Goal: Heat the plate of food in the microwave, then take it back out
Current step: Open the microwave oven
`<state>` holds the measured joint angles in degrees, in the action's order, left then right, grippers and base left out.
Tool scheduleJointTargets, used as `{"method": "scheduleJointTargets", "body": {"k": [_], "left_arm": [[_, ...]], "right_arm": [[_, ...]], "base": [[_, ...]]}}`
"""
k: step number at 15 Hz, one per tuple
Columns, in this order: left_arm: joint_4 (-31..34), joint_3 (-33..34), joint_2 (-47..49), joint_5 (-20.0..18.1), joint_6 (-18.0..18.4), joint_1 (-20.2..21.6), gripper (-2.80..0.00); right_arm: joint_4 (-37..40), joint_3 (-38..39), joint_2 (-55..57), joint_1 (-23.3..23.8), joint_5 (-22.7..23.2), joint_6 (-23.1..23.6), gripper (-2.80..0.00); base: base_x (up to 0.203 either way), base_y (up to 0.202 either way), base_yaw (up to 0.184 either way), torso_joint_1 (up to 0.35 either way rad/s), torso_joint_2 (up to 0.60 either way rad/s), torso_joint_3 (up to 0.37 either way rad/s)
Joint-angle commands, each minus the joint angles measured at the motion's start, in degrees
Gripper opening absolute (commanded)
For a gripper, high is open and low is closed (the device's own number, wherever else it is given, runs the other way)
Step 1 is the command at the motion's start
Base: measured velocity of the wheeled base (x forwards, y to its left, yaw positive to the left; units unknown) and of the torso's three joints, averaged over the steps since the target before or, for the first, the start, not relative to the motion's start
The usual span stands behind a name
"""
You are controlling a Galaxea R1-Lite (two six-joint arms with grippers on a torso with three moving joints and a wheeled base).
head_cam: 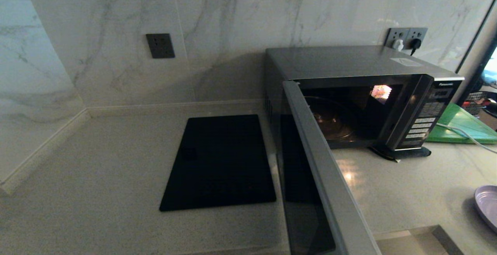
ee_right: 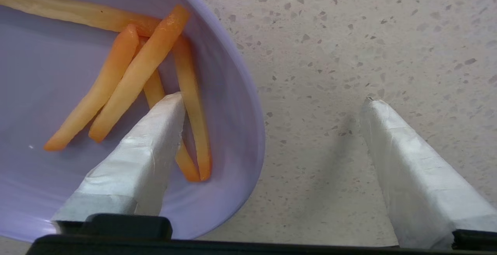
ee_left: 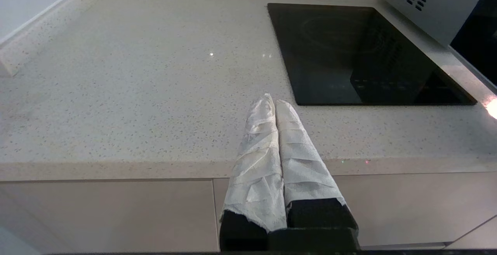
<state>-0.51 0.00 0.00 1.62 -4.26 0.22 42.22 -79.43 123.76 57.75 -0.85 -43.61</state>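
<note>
The microwave stands open and empty. The plate of food sits on the counter, ungrasped. The right gripper straddles its rim, jaws spread wide; the left gripper is parked, closed.

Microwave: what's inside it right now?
The microwave stands open and lit, with only a round turntable visible inside. Its door hides the cavity's left edge. The plate of food sits on the counter.
</note>
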Motion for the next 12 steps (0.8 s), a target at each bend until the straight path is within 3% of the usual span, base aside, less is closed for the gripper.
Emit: {"method": "scheduleJointTargets", "body": {"k": [1,12], "left_arm": [[0.0,0.0,0.1,0.0,0.0,0.0,-2.8],[0.0,0.0,0.1,0.0,0.0,0.0,-2.8]], "right_arm": [[0.2,0.0,0.2,0.0,0.0,-0.3,-2.8],[0.2,-0.7,0.0,0.1,0.0,0.2,-2.8]], "base": [[0.0,0.0,0.0,0.0,0.0,0.0],[0.0,0.0,0.0,0.0,0.0,0.0]]}}
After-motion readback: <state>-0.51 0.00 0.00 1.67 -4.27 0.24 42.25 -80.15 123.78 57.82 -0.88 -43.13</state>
